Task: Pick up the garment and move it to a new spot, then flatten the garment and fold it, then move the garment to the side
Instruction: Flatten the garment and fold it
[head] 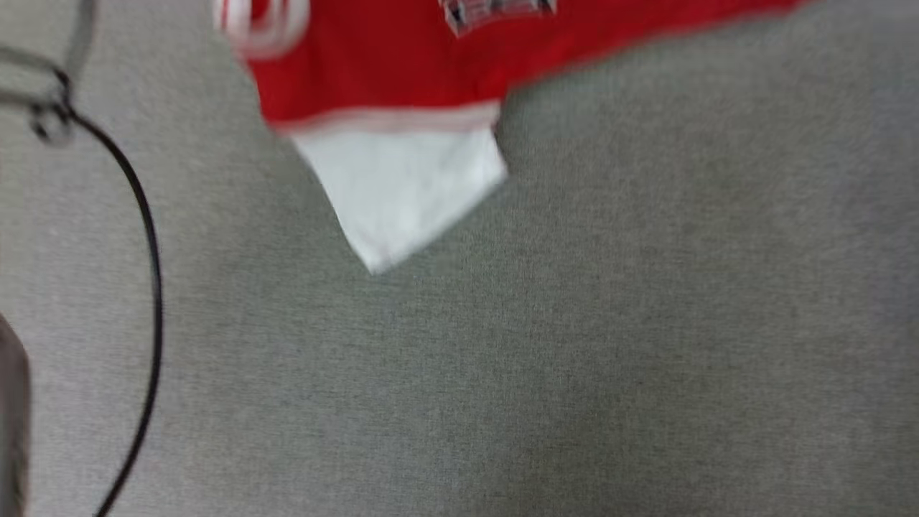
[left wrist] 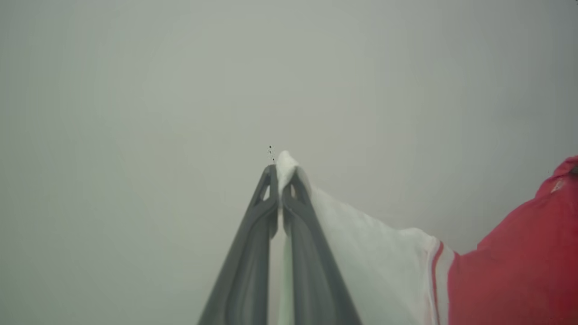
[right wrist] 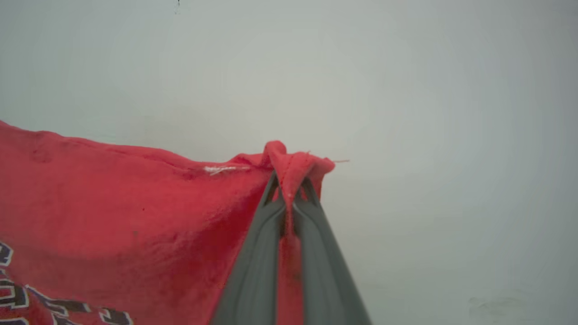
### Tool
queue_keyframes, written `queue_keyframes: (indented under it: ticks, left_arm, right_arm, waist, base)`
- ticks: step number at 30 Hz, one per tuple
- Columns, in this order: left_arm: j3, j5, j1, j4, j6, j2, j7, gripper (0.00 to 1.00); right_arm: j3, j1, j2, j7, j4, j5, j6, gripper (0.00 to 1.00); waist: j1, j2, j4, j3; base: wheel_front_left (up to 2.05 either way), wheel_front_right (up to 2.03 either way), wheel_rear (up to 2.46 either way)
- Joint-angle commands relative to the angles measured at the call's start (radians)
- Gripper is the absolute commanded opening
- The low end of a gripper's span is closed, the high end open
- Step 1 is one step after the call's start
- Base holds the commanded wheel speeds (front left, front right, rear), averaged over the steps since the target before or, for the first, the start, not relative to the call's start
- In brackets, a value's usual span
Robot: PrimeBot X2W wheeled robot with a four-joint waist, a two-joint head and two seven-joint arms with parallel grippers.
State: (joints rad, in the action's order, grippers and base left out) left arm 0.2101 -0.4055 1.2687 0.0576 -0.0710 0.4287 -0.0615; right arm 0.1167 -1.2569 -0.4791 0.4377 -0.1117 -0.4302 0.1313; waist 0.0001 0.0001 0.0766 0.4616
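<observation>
I see right tool [right wrist: 290, 183] pinched tight on red edge of shirt [right wrist: 135, 203], cloth bunched over tool tip. Shirt spreads left of tool. Dark, white-edged lettering [right wrist: 27, 307] at lower left. Pale grey backdrop [right wrist: 429, 135] behind.

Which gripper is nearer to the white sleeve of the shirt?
Left. The left gripper is shut on the white sleeve; the right gripper pinches the red part of the shirt.
</observation>
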Motion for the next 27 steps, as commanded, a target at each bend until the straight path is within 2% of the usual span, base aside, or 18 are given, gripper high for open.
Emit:
queue_keyframes:
  ticks: [1,7,14,19,27]
  left_arm:
    - [0.003,0.011,0.063,0.028,-0.01,-0.001,-0.007,0.0]
    - [0.03,0.027,0.355,0.2,-0.035,-0.011,-0.029,0.0]
    - [0.065,0.036,0.578,0.368,-0.049,-0.026,-0.076,0.0]
    - [0.095,0.025,0.602,0.455,-0.054,-0.026,-0.114,0.0]
    - [0.12,-0.017,0.46,0.517,-0.057,0.003,-0.175,0.0]
  right_arm:
    - [-0.002,-0.057,0.013,-0.007,-0.022,0.024,-0.001,0.0]
    - [0.015,-0.308,0.036,-0.052,-0.153,0.095,-0.001,0.0]
    - [0.06,-0.539,0.054,-0.136,-0.331,0.135,-0.001,0.0]
    - [0.12,-0.591,0.052,-0.185,-0.427,0.11,-0.001,0.0]
    - [0.249,-0.479,0.038,-0.27,-0.527,0.032,-0.001,0.0]
  waist:
    - [-0.0001,-0.0001,-0.008,0.073]
    - [-0.0001,-0.0001,-0.01,0.141]
    - [-0.0001,-0.0001,-0.011,0.178]
    - [-0.0001,-0.0001,-0.017,0.209]
    - [-0.0001,-0.0001,-0.022,0.238]
  base:
    - [0.0,0.0,0.0]
    - [0.0,0.0,0.0]
    - [0.0,0.0,0.0]
    - [0.0,0.0,0.0]
    - [0.0,0.0,0.0]
